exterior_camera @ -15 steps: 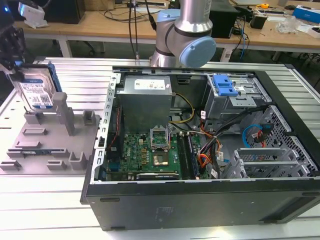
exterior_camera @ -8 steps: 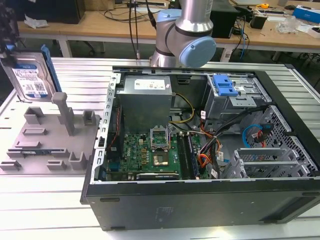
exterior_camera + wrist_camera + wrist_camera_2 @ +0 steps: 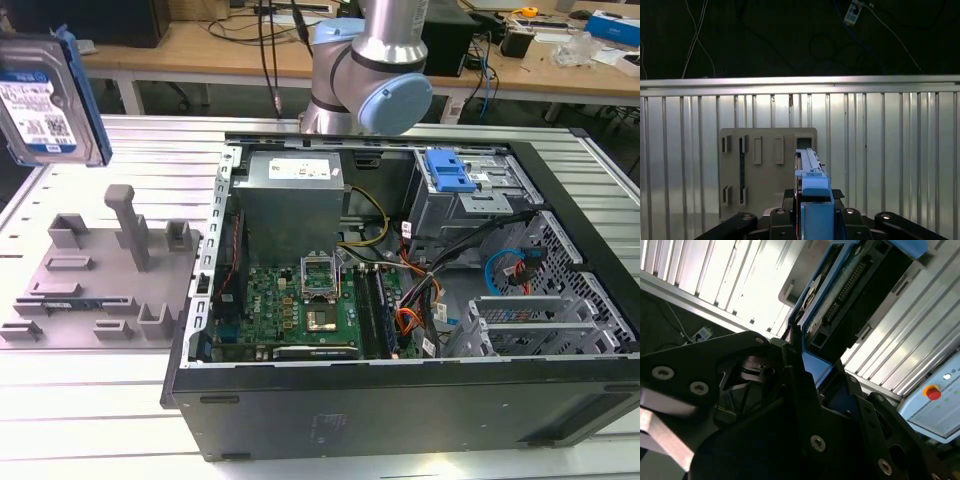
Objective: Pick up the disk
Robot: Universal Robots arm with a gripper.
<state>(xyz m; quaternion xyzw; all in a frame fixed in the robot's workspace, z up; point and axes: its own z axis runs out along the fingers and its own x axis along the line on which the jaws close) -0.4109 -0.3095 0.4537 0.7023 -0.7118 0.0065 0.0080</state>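
The disk (image 3: 45, 100), a silver-grey hard drive with a white-and-blue label and blue side rails, hangs in the air at the top of the exterior view's left, well above the grey fixture plate (image 3: 100, 285). In the first wrist view the disk (image 3: 809, 167) stands edge-on, its blue rail rising out of my gripper (image 3: 813, 194). In the second wrist view the disk (image 3: 852, 287) reaches away from my gripper (image 3: 807, 357), whose black fingers (image 3: 792, 347) clamp its near end. The gripper is shut on the disk.
An open computer case (image 3: 400, 400) takes up the middle and the exterior view's right, with a grey power supply box (image 3: 290, 205) and a blue caddy (image 3: 448, 170) inside. The arm's base (image 3: 365, 70) stands behind it. The ribbed metal table (image 3: 890, 150) ends at a rail, with dark floor beyond.
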